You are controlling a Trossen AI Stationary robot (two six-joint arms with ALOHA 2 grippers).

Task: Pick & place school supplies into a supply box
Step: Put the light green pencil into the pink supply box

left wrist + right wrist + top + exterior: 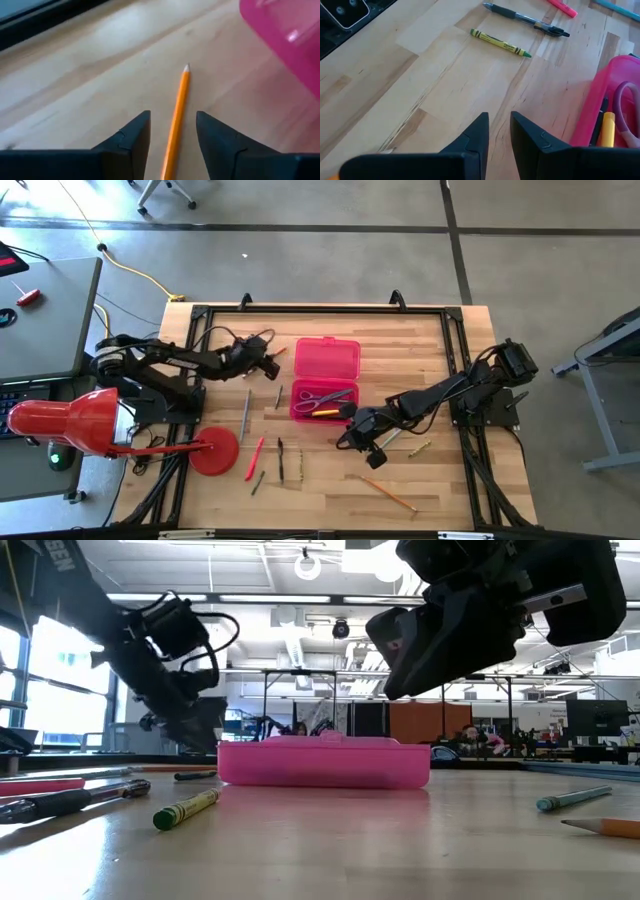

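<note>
Across the wooden tabletop (430,340) I see the pink supply box (325,377) lying lid-open near the middle, already holding the purple-handled scissors (322,397) and a yellow marker, so the rest can go straight in. My left pincer (172,135) sits low by the box's left side, jaws partly open, with an orange pencil (176,117) lying flat between them, lined up for a pinch I judge comes next. My right pincer (499,132) hovers just beside the box's near right corner, jaws narrowly apart and gripping nothing. A green crayon (500,43) lies well apart.
</note>
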